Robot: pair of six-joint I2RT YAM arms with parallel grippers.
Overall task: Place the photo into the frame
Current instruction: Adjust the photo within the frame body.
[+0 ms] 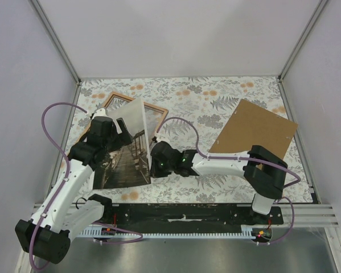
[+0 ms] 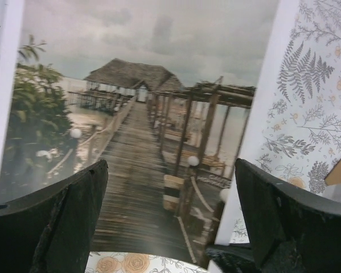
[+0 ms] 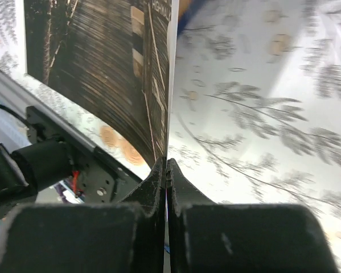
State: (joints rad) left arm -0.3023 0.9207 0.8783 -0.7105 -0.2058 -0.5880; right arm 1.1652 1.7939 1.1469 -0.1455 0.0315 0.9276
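The photo [image 1: 127, 156], a sepia print of a pier and hut, stands curled up off the table, its white border showing along the right side. My right gripper [image 1: 153, 162] is shut on the photo's lower right edge; in the right wrist view the fingertips [image 3: 167, 170] pinch the sheet [image 3: 102, 68] edge-on. My left gripper [image 1: 110, 133] hovers open over the print's left side, and in its wrist view both fingers [image 2: 56, 222] straddle the picture [image 2: 142, 114] without touching it. The frame [image 1: 153, 104], wood face up, lies flat behind the photo and is partly hidden by it.
A flat brown backing board [image 1: 255, 129] lies at the right on the floral tablecloth [image 1: 204, 102]. Grey walls and metal posts enclose the table on three sides. The black rail with the arm bases [image 1: 181, 213] runs along the near edge.
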